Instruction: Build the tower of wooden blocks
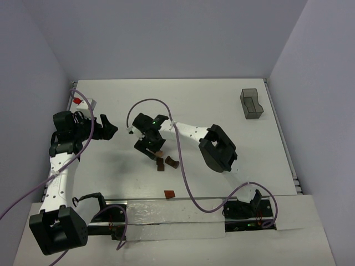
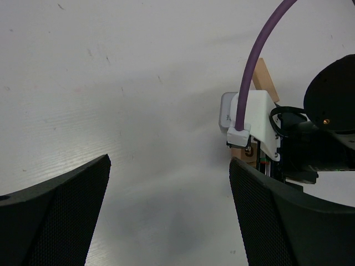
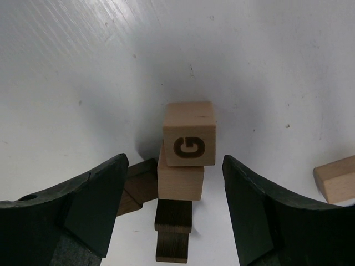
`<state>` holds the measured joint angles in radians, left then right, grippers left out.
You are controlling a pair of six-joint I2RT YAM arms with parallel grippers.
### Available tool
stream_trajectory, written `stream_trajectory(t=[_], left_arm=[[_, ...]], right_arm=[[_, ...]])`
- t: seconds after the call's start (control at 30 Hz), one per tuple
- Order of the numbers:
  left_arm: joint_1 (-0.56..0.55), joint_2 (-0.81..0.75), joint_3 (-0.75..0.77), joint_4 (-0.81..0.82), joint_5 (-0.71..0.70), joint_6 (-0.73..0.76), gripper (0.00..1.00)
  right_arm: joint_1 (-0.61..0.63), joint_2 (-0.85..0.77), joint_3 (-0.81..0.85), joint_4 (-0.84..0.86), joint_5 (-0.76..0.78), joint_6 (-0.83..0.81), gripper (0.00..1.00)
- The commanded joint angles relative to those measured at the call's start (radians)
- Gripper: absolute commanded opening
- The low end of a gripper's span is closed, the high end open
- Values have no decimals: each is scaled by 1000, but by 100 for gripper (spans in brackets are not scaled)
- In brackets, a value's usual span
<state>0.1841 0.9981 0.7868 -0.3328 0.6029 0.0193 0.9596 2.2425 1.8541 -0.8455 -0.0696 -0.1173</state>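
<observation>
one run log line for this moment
right gripper open, jaws either side of light tan and dark brown wood block tower | left gripper open, empty

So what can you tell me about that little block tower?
The tower is a narrow wooden stack, four blocks showing: two dark brown below, two light tan cubes above. The top cube has a G burned into its side and sits slightly askew on the one under it. It stands upright on the white table, between the right claw's open fingers, which don't touch it. Another dark block lies by its side; whether they touch is unclear.
</observation>
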Motion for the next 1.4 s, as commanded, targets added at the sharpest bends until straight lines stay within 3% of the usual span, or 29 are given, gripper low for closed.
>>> stream_trajectory(t=[0.0,0.33,0.67,0.97,1.3,1.37], left_arm=[[6,-3,20,35,11,-1,94],[6,-1,15,38,6,2,94],[6,-1,9,43,6,-1,94],[5,2,8,46,6,-1,94],[5,0,5,46,1,-1,94],[6,-1,4,48,-2,-1,94]], right_arm=[[-9,25,63,2,-21,-21,74],[-18,57,79,-4,-27,-30,70],[-28,63,82,-9,-27,-24,54],[-30,62,88,-24,-29,-18,47],[-30,49,96,-31,-46,14,28],[-30,43,97,-35,-52,37,19]])
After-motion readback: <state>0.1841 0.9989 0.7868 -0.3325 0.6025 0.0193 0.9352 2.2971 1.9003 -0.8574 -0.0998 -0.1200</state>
